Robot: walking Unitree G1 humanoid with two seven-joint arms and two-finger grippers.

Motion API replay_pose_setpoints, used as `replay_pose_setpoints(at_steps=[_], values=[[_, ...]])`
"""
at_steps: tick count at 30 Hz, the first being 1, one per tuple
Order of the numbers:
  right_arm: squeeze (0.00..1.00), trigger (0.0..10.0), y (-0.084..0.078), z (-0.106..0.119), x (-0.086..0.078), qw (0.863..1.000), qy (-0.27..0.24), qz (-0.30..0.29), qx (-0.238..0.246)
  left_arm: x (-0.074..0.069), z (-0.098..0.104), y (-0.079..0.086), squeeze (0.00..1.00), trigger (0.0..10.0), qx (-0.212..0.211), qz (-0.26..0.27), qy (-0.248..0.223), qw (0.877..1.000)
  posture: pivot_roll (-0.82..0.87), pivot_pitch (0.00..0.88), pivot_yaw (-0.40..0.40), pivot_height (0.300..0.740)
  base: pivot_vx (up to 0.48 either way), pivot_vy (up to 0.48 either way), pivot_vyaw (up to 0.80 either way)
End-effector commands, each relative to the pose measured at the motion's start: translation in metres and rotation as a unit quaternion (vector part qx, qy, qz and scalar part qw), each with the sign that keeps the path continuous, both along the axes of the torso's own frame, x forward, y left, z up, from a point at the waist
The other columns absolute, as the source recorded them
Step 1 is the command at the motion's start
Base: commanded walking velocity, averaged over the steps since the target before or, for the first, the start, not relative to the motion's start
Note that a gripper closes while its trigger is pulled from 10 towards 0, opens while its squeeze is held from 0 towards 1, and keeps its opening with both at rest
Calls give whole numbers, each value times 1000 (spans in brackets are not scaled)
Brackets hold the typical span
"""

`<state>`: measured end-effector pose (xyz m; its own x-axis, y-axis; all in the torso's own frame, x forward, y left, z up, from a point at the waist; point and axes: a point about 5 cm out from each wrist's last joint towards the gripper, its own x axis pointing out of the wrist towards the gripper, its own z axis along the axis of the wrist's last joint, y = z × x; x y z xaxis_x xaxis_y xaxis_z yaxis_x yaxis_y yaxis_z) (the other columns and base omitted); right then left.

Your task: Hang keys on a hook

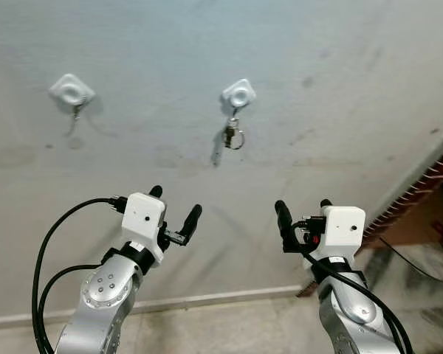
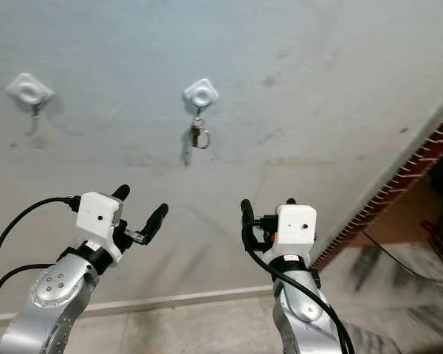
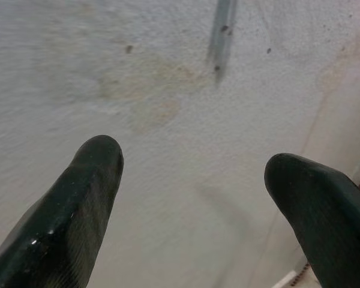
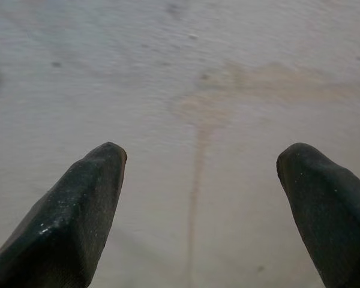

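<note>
A set of keys [image 1: 232, 136] on a small ring hangs from the white hook [image 1: 238, 94] at the middle of the grey wall. A second white hook [image 1: 71, 91] sits further left with only its metal prong showing. My left gripper [image 1: 176, 205] is raised below the two hooks, open and empty. My right gripper [image 1: 303, 209] is raised below and right of the keys, open and empty. In the wrist views both pairs of black fingertips [image 3: 93, 174] [image 4: 93, 180] stand wide apart, facing the bare wall.
The stained grey wall [image 1: 340, 88] fills the view ahead. A white skirting board [image 1: 207, 299] runs along its foot. A brick edge [image 1: 421, 188] and a doorway lie at the right, with a dark cable on the floor [image 1: 406, 262].
</note>
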<state>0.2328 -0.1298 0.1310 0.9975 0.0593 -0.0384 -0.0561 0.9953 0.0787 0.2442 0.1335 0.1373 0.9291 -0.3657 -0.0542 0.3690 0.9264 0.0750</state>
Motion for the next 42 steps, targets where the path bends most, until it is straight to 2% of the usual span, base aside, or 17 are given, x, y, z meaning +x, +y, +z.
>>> replay_pose_setpoints(at_steps=[1, 17, 34, 42], values=[[0, 10000, 0, 6, 1, 1000, -9, -4, 5, 1, 0, -1, 0, 10000, 0, -1, 5, 1000, 143, 66, -115, 740, 0, 0, -800], [0, 10000, 1, 8, 8, 1000, -16, -6, 14, 0, 3, -4, 0, 10000, 19, -17, 1, 1000, 146, 75, -108, 740, 0, 0, -38], [0, 10000, -2, 9, 12, 999, -15, -23, 32, 2, 4, -4, 0, 10000, 17, -27, 2, 999, 149, 81, -98, 740, 0, 0, 0], [0, 10000, -2, 8, 13, 999, -15, -23, 34, 2, 4, -4, 0, 10000, 17, -29, 3, 999, 153, 77, -96, 740, -267, -222, 0]])
